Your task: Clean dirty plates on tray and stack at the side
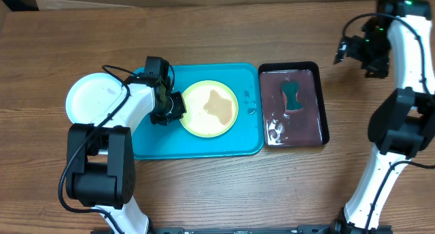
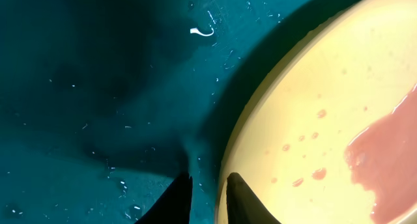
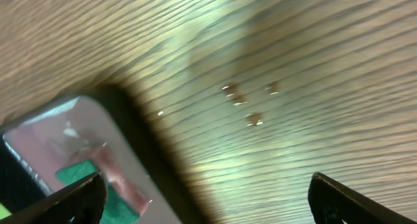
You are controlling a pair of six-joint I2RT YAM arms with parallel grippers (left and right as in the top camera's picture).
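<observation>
- The white plate [image 1: 92, 98] lies on the wooden table [image 1: 204, 30], just off the left end of the turquoise tray [image 1: 156, 142]. From overhead its face looks pale and almost clean.
- The turquoise tray holds a single plate and is beaded with small water drops around it.
- My left gripper [image 2: 209, 180] is low over the tray's left half, at the left rim of the yellow-green plate [image 1: 204, 124].
- My left fingers [image 2: 242, 196] stand only a narrow slit apart. One tip is over the tray floor and the other over the plate, with the rim running between them. I cannot tell whether I am pinching the rim or only straddling it.
- The yellow-green plate lies flat in the middle of the tray. A reddish-brown smear [image 1: 221, 106] covers its centre and right side, with small red drops scattered near it.
- The black tray [image 1: 325, 111] sits just right of the turquoise tray. It holds murky reddish liquid [image 1: 302, 122], and a green sponge [image 1: 292, 96] lies in its far half.
- My right gripper [image 3: 205, 198] is raised over bare table beyond the black tray's far right corner.
- My right fingers [image 3: 78, 198] are spread wide and hold nothing. Below them I see wet specks on the wood and one corner of the black tray.
</observation>
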